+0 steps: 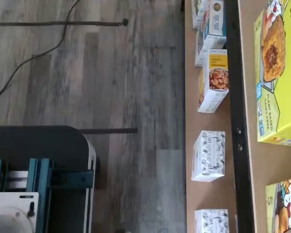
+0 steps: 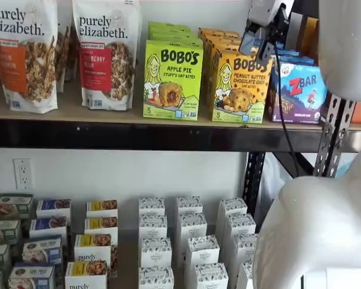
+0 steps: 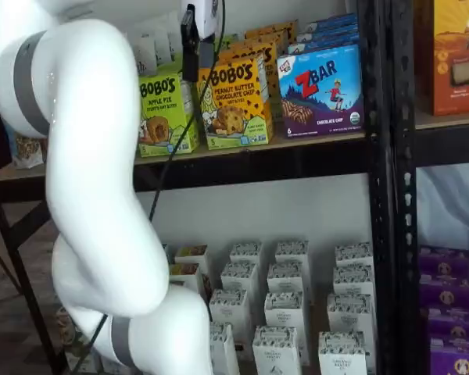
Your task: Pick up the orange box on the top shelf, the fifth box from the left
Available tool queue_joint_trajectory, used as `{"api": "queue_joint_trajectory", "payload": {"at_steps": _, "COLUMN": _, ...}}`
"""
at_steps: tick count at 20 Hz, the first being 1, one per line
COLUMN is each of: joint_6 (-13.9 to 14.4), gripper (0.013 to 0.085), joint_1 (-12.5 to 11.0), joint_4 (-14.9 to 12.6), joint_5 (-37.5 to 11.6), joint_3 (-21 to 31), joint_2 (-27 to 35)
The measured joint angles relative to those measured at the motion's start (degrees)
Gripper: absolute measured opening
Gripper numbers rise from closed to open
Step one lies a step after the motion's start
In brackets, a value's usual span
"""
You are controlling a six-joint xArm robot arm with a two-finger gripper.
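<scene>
The top shelf [image 2: 108, 114], a long tan wooden board w/ a black metal front beam, runs across both shelf views on black perforated uprights [image 3: 379, 195], w/ a white wall behind. Below the board sits a lower level packed w/ small white patterned cartons [image 2: 189, 226]. In the wrist view grey wood-plank flooring [image 1: 111, 87] shows beside the shelving, w/ a thin dark cable [image 1: 34, 56] lying across it.

The orange box [image 2: 240, 87] is an upright yellow-orange carton reading "BOBO'S Peanut Butter Chocolate Chip", w/ a cartoon woman at one side, an oat-bite picture low on the front and a green strip along the bottom edge. It stands on the top shelf at the front edge, more of the same cartons lined up behind it. On one side of it, just beside, stands a lime-green "Apple Pie" Bobo's carton [image 2: 172, 81]; on the other side, a blue-purple "ZBar" carton [image 2: 298, 90]. Beyond the Apple Pie carton are white "purely elizabeth." granola bags [image 2: 105, 54].

The gripper [image 2: 256, 39] hangs in front of the orange box's upper part, white body above, dark fingers below, a black cable trailing down past the carton's face. Fingers spread wide apart, nothing between them; can't tell whether they touch the carton. The white arm [image 3: 94, 180] fills much of the foreground.
</scene>
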Motion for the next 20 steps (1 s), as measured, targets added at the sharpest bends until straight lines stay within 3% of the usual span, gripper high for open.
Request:
{"api": "queue_joint_trajectory", "payload": {"at_steps": 4, "joint_6": 0.0, "gripper": 0.085, "joint_1": 0.44, "joint_4": -1.78, "joint_5": -3.63, "joint_3": 1.64, "joint_2": -2.62}}
{"api": "queue_joint_trajectory", "payload": {"at_steps": 12, "joint_6": -0.42, "gripper": 0.085, "joint_1": -0.73, "joint_4": -0.67, "joint_5": -4.52, "joint_3": 1.57, "joint_2": -3.68}}
{"api": "queue_joint_trajectory", "payload": {"at_steps": 20, "joint_6": -0.39, "gripper": 0.085, "joint_1": 1.23, "joint_4": -3.43, "joint_5": -14.2, "joint_3": 6.95, "joint_2": -6.12}}
